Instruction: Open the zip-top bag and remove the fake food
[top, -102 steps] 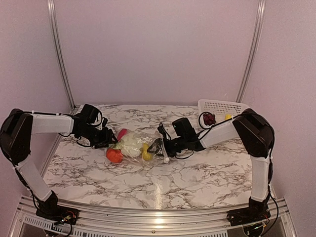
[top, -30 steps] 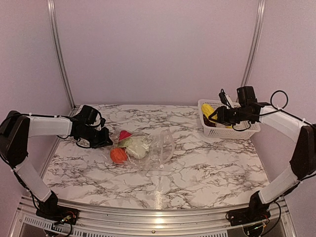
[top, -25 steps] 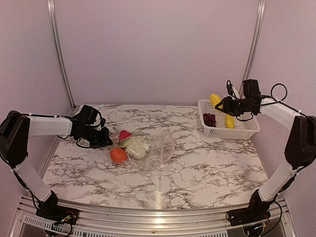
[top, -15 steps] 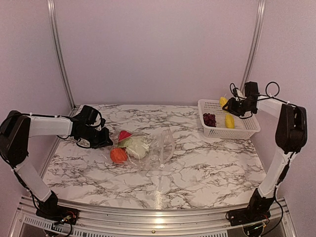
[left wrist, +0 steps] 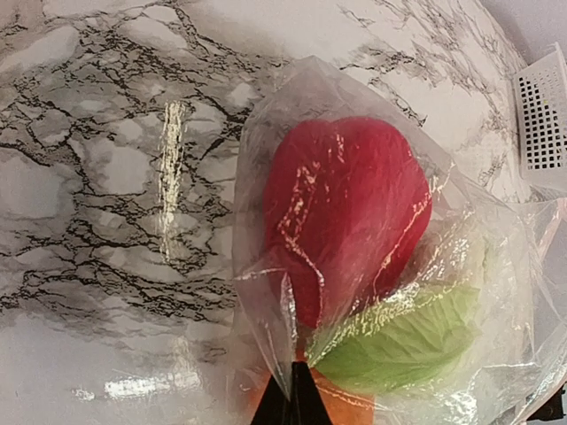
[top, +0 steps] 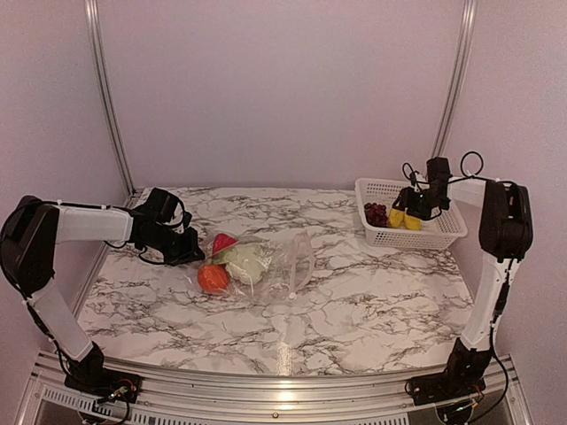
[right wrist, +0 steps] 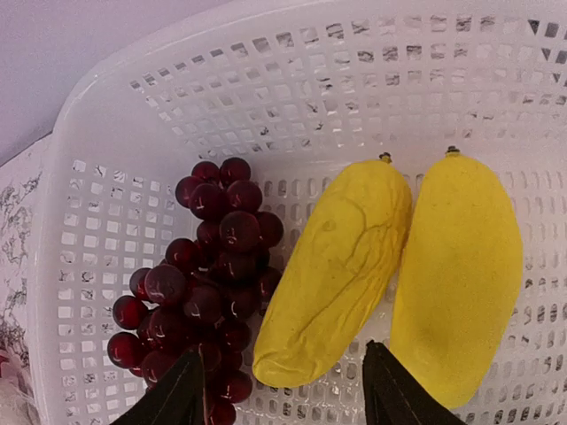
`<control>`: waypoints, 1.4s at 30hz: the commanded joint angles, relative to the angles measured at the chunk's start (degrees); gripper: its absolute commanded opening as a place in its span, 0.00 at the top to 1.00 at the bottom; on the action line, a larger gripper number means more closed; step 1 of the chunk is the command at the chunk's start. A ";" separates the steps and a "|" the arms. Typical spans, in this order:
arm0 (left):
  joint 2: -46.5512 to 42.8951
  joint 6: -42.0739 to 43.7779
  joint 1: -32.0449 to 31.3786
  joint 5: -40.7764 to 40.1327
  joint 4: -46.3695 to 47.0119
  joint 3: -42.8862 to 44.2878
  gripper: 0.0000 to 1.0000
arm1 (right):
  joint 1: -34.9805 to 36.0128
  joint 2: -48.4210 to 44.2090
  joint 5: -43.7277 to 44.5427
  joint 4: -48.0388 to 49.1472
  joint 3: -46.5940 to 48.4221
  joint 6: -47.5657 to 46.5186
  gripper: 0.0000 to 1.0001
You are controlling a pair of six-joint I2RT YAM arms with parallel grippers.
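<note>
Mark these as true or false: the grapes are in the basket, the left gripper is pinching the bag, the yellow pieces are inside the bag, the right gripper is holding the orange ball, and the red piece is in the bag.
1. The grape cluster lies in the white basket. True.
2. The left gripper is shut on the zip-top bag. True.
3. The yellow pieces are inside the bag. False: both yellow pieces lie in the basket, beside the grapes.
4. The right gripper holds the orange ball. False: the right gripper is open over the basket, and the orange ball sits in the bag.
5. The red piece is in the bag. True.
</note>
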 commanded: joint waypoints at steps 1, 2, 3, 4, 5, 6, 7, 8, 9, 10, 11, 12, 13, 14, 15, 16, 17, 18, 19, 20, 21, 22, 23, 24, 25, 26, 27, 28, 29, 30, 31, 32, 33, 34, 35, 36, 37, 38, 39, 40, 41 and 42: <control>1.59 0.08 0.37 0.93 0.59 1.35 1.00 | 0.34 0.07 -0.34 -0.21 3.51 -0.65 0.41; 1.70 0.06 0.36 1.11 0.61 1.34 1.00 | 0.40 -0.18 -0.53 -0.20 3.68 -0.61 0.41; 1.77 0.20 0.36 1.21 0.69 1.34 1.00 | 0.45 -0.41 -0.76 -0.42 3.94 -0.65 0.41; 1.81 0.16 0.34 1.24 0.77 1.34 1.00 | 0.52 -0.88 -1.05 -0.56 4.12 -0.84 0.41; 1.89 0.22 0.31 1.30 0.90 1.34 1.00 | 0.68 -1.43 -1.32 -0.62 4.20 -0.95 0.41; 1.92 0.23 0.31 1.30 0.88 1.39 1.00 | 0.92 -2.03 -1.64 -0.70 4.24 -1.11 0.41; 2.02 0.30 0.34 1.46 0.96 1.35 1.00 | 1.12 -2.78 -2.02 -0.85 4.24 -1.32 0.41; 2.13 0.24 0.30 1.49 1.01 1.34 1.00 | 1.31 -3.49 -2.66 -1.04 4.24 -1.48 0.42; 2.12 0.26 0.36 1.43 1.05 1.34 1.00 | 1.59 -4.23 -3.27 -1.12 4.12 -1.60 0.42; 2.07 0.28 0.30 1.56 1.19 1.27 1.00 | 1.81 -5.21 -3.98 -1.22 3.89 -1.68 0.42; 1.98 0.17 0.30 1.52 1.27 1.19 1.00 | 2.17 -6.11 -4.65 -1.27 3.51 -1.72 0.42; 1.93 0.19 0.37 1.59 1.39 1.17 1.00 | 2.63 -7.25 -5.31 -1.20 2.93 -1.63 0.42; 1.98 0.13 0.32 1.64 1.48 1.17 1.00 | 3.30 -8.41 -6.14 -1.01 2.21 -1.69 0.42; 1.95 0.16 0.33 1.79 1.53 1.10 1.00 | 3.97 -9.61 -6.80 -0.89 1.43 -1.83 0.42; 1.99 0.10 0.31 1.80 1.65 1.08 1.00 | 5.04 -10.97 -7.40 -0.73 0.40 -1.88 0.43; 1.90 0.09 0.31 1.81 1.71 1.08 1.00 | 6.55 -12.14 -8.80 -0.31 -0.74 -1.91 0.43; 1.78 0.11 0.30 1.93 1.73 1.01 1.00 | 7.54 -13.57 -9.92 0.15 -2.28 -1.72 0.44; 1.67 0.12 0.35 1.98 1.82 0.95 1.00 | 8.95 -14.95 -11.03 0.92 -3.95 -1.29 0.45; 1.60 0.04 0.35 2.08 1.91 0.91 1.00 | 10.00 -16.30 -12.16 1.90 -6.41 -0.64 0.45; 1.63 0.01 0.33 2.16 1.93 0.90 1.00 | 11.02 -17.68 -13.55 3.05 -8.55 0.06 0.45; 1.56 0.05 0.37 2.15 1.93 0.83 1.00 | 12.04 -19.37 -14.59 4.18 -10.54 1.00 0.46; 1.50 0.08 0.37 2.24 1.99 0.77 1.00 | 13.26 -20.48 -15.38 5.16 -12.37 1.85 0.46; 1.40 -0.01 0.35 2.25 2.14 0.69 1.00 | 14.57 -21.53 -16.31 6.16 -14.20 2.60 0.46; 1.38 0.01 0.35 2.30 2.27 0.60 1.00 | 16.01 -22.40 -17.07 7.15 -15.87 3.51 0.47; 1.35 -0.10 0.36 2.40 2.36 0.54 1.00 | 17.35 -23.36 -17.46 8.13 -17.58 4.39 0.47; 1.32 -0.16 0.37 2.40 2.49 0.47 1.00 | 18.92 -24.19 -17.77 9.28 -19.27 5.58 0.47; 1.30 -0.33 0.34 2.46 2.61 0.49 1.00 | 20.22 -24.86 -18.33 10.72 -21.04 7.08 0.48; 1.29 -0.36 0.35 2.48 2.67 0.47 1.00 | 21.57 -25.50 -19.06 12.49 -22.84 8.74 0.48; 1.30 -0.41 0.33 2.45 2.69 0.53 1.00 | 22.88 -25.92 -19.40 14.14 -24.38 10.48 0.49; 1.26 -0.46 0.32 2.40 2.72 0.55 1.00 | 24.10 -26.23 -19.73 15.72 -25.83 11.98 0.49; 1.24 -0.53 0.36 2.40 2.79 0.55 1.00 | 25.41 -26.34 -20.27 17.78 -27.01 13.92 0.50; 1.31 -0.55 0.30 2.41 2.81 0.55 1.00 | 26.68 -26.18 -20.57 19.16 -27.99 15.15 0.50; 1.28 -0.60 0.34 2.45 2.89 0.49 1.00 | 28.01 -25.79 -20.69 20.31 -28.74 16.12 0.51; 1.31 -0.60 0.36 2.42 2.90 0.40 1.00 | 29.31 -25.22 -20.95 21.49 -29.32 17.00 0.52; 1.29 -0.67 0.32 2.41 3.02 0.38 1.00 | 30.50 -24.47 -21.24 22.61 -29.93 17.97 0.52; 1.43 -0.67 0.37 2.45 3.07 0.32 1.00 | 31.74 -23.68 -21.59 24.53 -30.39 18.77 0.53; 1.40 -0.69 0.36 2.42 3.05 0.29 1.00 | 32.81 -22.86 -21.87 26.20 -30.79 19.71 0.53; 1.42 -0.76 0.32 2.41 3.16 0.22 1.00 | 33.75 -21.96 -21.98 27.58 -31.23 20.55 0.54; 1.40 -0.78 0.29 2.39 3.24 0.20 1.00 | 34.73 -21.18 -22.15 28.86 -31.57 21.43 0.54; 1.33 -0.89 0.31 2.40 3.32 0.06 1.00 | 35.36 -19.97 -22.21 29.89 -31.69 22.18 0.55; 1.24 -0.86 0.37 2.51 3.40 0.01 1.00 | 35.79 -18.99 -22.14 30.97 -31.72 22.95 0.55; 1.24 -0.88 0.30 2.49 3.42 -0.13 1.00 | 36.02 -18.01 -22.29 32.16 -31.78 23.80 0.56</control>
